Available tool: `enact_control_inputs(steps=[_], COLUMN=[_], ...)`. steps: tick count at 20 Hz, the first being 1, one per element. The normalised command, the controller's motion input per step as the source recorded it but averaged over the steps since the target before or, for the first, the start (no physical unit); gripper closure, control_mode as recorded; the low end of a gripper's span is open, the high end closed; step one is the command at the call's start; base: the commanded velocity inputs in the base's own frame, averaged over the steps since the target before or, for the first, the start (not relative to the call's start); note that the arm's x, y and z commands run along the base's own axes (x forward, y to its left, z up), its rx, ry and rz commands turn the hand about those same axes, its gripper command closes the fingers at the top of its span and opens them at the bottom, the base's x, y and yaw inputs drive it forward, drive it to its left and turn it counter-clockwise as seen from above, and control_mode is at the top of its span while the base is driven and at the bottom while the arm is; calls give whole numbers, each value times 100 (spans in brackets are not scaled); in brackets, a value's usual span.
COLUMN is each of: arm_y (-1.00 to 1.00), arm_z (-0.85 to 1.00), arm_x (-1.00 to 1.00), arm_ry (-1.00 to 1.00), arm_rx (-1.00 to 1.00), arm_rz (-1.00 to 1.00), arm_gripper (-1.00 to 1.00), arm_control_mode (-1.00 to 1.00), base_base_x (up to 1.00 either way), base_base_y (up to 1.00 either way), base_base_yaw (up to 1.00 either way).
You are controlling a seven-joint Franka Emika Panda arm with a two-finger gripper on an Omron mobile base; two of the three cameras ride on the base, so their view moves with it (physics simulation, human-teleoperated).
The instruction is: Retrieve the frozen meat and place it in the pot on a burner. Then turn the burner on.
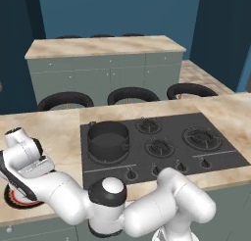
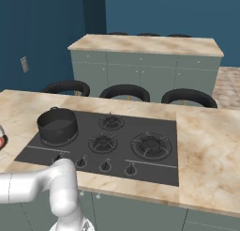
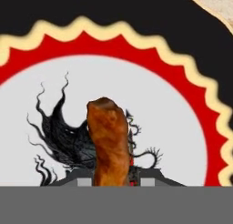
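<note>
Our hand point(image 3: 109, 182) has closed on the meat point(image 3: 108, 141) over the plate point(image 3: 191, 127); pot point(image 1: 108, 139) empty, burner unlit.

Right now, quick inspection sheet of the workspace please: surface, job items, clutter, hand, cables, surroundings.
Surface: marble counter with a black cooktop set into it; knobs along its front edge.
Job's things: pot on the left burner, looks empty. Frozen meat lies over the patterned plate, which sits at the counter's left edge.
Clutter: nothing seen.
Hand: the hand is low over the plate, its jaws closed in on the meat's sides; lift not yet visible.
Cables: nothing seen.
Surroundings: three black stools behind the counter, a second island beyond, dark blue walls.
</note>
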Motion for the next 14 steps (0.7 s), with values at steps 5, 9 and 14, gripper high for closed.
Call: enact_control_inputs(steps=[5,9,14], arm_y=[-10,-63,-79], arm_z=[23,68,73], arm_x=[0,7,31], arm_ry=[0,3,1], arm_rx=[-1,7,12], arm_rz=[0,0,-3], arm_gripper=[100,100,100], arm_control_mode=[-100,-100,-100], base_base_x=[0,0,0], base_base_y=[0,0,0], base_base_yaw=[0,0,0])
